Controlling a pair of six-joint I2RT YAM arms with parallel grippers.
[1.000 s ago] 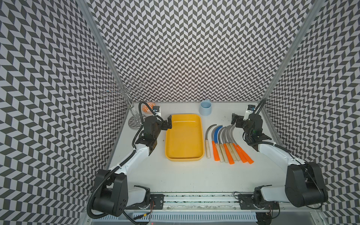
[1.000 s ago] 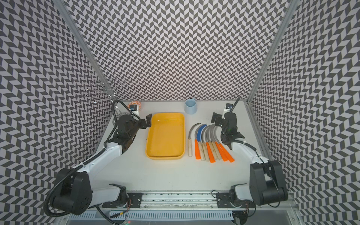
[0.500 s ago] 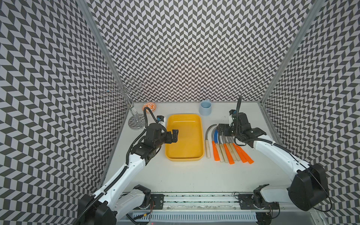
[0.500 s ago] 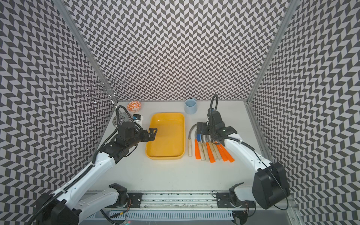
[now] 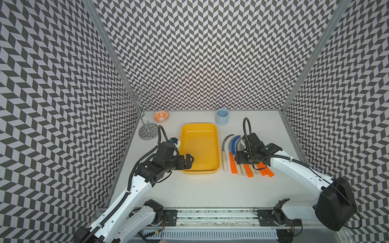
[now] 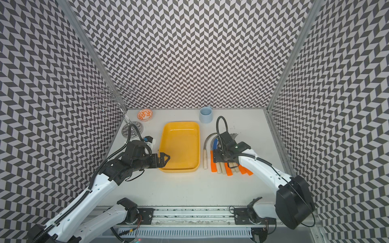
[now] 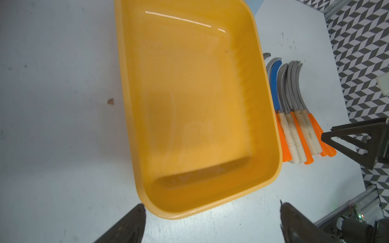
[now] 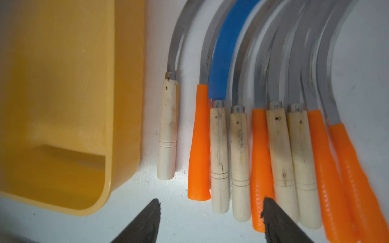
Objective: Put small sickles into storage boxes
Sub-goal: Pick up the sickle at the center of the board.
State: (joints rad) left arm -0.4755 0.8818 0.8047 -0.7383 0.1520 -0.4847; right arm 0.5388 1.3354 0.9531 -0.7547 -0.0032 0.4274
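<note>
Several small sickles [image 5: 242, 155] lie in a row on the white table, right of the empty yellow storage box [image 5: 200, 145]. Their handles are orange or pale wood, and one blade is blue [image 8: 225, 52]. One wood-handled sickle [image 8: 168, 126] lies apart, closest to the box. My right gripper [image 8: 210, 202] hovers open over the handle ends of the row, with nothing held; it also shows in both top views [image 5: 239, 157] [image 6: 216, 155]. My left gripper [image 7: 211, 207] stands open and empty at the near left corner of the box [image 7: 189, 105], seen too in both top views [image 5: 189, 161] [image 6: 165, 158].
A pale blue cup [image 5: 222, 116] stands behind the box. An orange-patterned bowl [image 5: 161, 116] and a wire rack on a round base [image 5: 147, 130] sit at the back left. Patterned walls close in three sides.
The right arm has swung from the back right in over the sickle handles. The left gripper has moved from the box's far left corner toward its near left corner.
</note>
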